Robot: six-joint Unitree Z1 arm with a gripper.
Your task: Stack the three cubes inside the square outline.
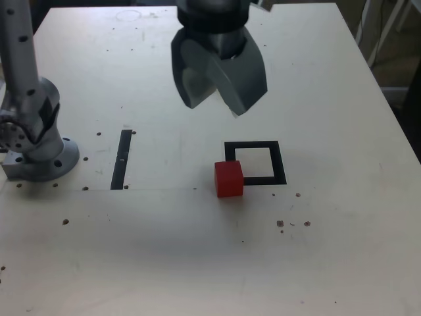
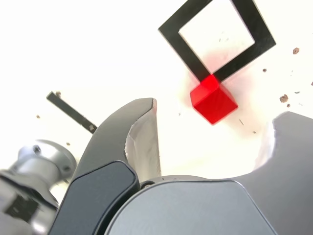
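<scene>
In the exterior view and in the wrist view, I cannot find any text, label, brand, number or sign which can be read, not on the counter point(image 1: 145, 263) and not on the arm point(image 1: 18, 52).

The red cube point(image 1: 229, 180), a small block of solid, even colour, lies flat on one face on the white surface, with nothing stacked on it. It sits at the near-left corner of the square outline point(image 1: 281, 172) in the exterior view, over the corner's edge and mostly outside. The outline is a flat frame of thick black tape around a pale centre.
</scene>
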